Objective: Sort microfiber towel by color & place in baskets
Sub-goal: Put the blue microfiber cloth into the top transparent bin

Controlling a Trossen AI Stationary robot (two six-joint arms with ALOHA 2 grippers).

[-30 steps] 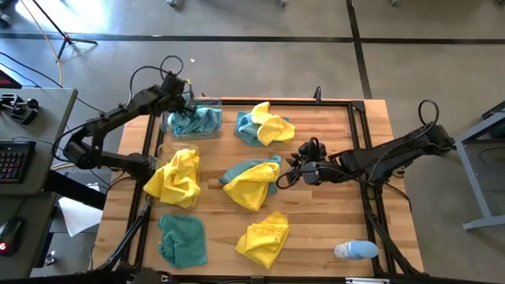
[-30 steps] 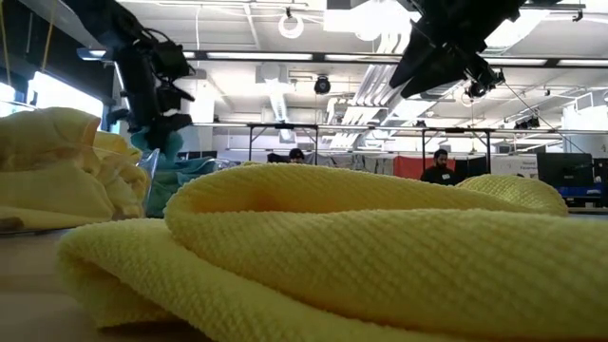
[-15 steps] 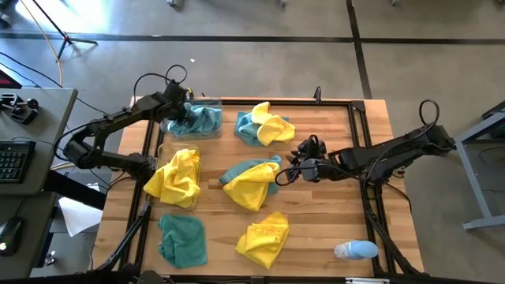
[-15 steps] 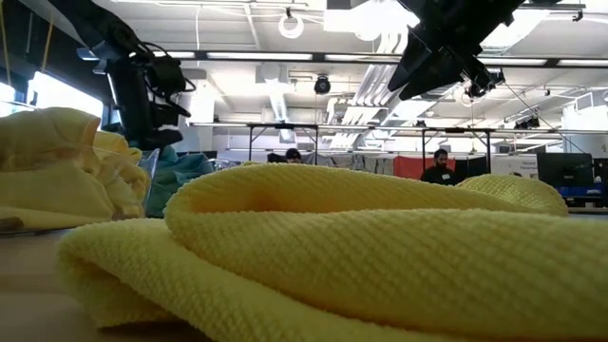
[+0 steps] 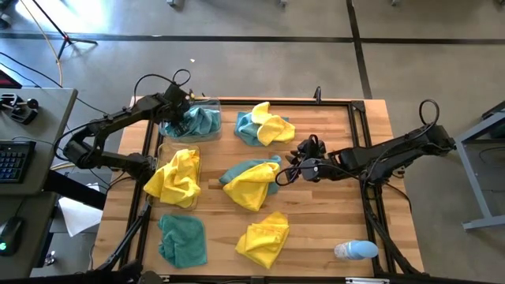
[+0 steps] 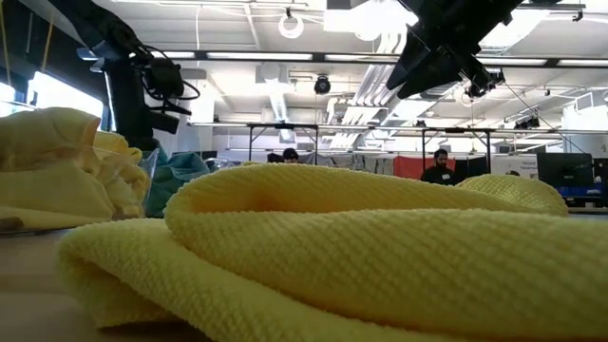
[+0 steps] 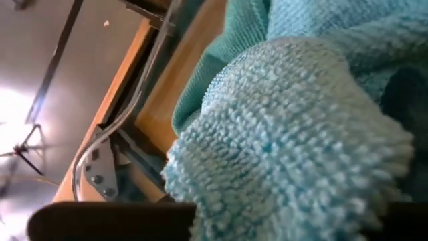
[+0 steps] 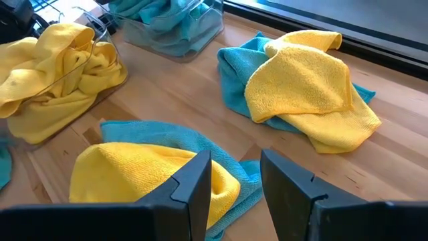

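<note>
Worktop (image 5: pixel 316 213): L arm at far-left corner, R arm reaching in from the right edge.

Change noted: L gripper (image 5: pixel 180 110) has shifted slightly across the far basket (image 5: pixel 207 101) since a moment ago and has sunk lower into it. Its jaws, shut a second back, are now easing apart; from the wrist view the teal towel (image 7: pixel 287 134) sits right against them, and whether it's still pinched I cannot tell. Judgement: teal drop-off in progress, release not confirmed.

R gripper (image 8: pixel 234 175) unchanged, hovering just beside the centre teal/yellow pile (image 5: pixel 251 183). Jaws part open, nothing held. Likely next pick.

Count, largest first:
- Baskets: 2. Far one holds teal; near one (image 5: pixel 160 154) holds yellow towel(s) (image 5: pixel 175 175).
- Loose on worktop: 2 mixed piles (teal + yellow each), 1 yellow (image 5: pixel 264 238), 1 teal (image 5: pixel 183 241).
- 1 small pale-blue object (image 5: pixel 355 250), near-right corner; not a towel.

Sorting approx. part done; four loose heaps remain.
</note>
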